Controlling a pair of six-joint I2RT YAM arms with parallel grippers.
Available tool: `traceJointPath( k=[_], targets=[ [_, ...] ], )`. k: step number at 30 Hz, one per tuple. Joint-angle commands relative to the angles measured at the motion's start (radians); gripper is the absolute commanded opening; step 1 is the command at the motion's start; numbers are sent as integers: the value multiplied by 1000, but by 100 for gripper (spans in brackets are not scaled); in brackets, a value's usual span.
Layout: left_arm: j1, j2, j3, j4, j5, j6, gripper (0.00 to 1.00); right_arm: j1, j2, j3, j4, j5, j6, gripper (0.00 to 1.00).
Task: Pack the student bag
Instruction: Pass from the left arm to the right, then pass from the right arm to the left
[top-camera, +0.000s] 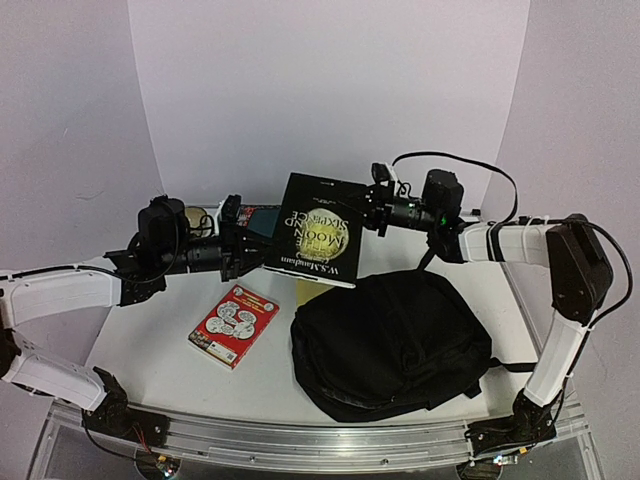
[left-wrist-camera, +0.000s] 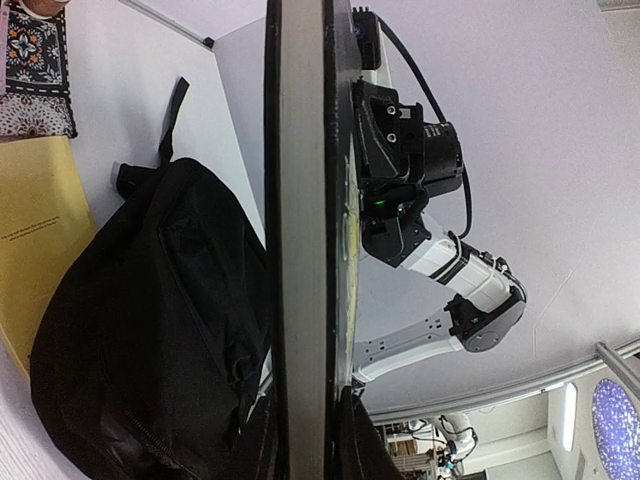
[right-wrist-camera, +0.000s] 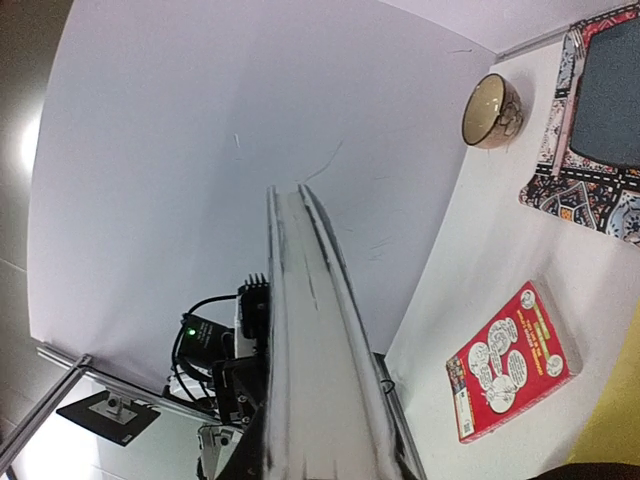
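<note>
A black book (top-camera: 315, 230) with a golden moon on its cover is held upright in the air behind the student bag (top-camera: 390, 340), a big black backpack that lies on the table at the right. My left gripper (top-camera: 240, 255) is shut on the book's left edge. My right gripper (top-camera: 372, 212) is shut on its upper right edge. The left wrist view looks along the book's page edge (left-wrist-camera: 300, 200), with the gripper's dark fingers (left-wrist-camera: 355, 440) against both covers and the bag (left-wrist-camera: 150, 320) beside it. In the right wrist view the book's page edge (right-wrist-camera: 310, 350) fills the jaws.
A red comic-covered book (top-camera: 233, 325) lies on the table left of the bag. A yellow envelope (top-camera: 305, 292) peeks out under the held book. At the back left are a bowl (top-camera: 197, 215) and a teal pad (top-camera: 265, 220) on a patterned mat (right-wrist-camera: 600, 190).
</note>
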Motion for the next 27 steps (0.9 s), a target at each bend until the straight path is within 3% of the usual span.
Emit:
traceJointPath(
  k=[1,3,5,11,14,19,27],
  targets=[
    [-1,-7,5,191,-58,-20,0,-5,-41,-12,129,-43,49,9],
    [-1,-3,-7,192,-80,-32,4,-10,-56,-23,129,-31,52,1],
    [-1,-7,-18,191,-110,-41,15,-11,-68,-37,128,-16,56,0],
    [-4,-31,-54,193,-207,-67,65,-12,-119,-97,127,109,38,0],
    [-16,-35,-77,193,-258,-93,80,-12,-149,-137,125,205,20,0],
    [-80,-27,-115,193,-395,-141,91,-12,-192,-188,115,369,11,0],
    [-159,23,-112,207,-515,-201,96,-11,-243,-212,93,510,3,0]
  ],
)
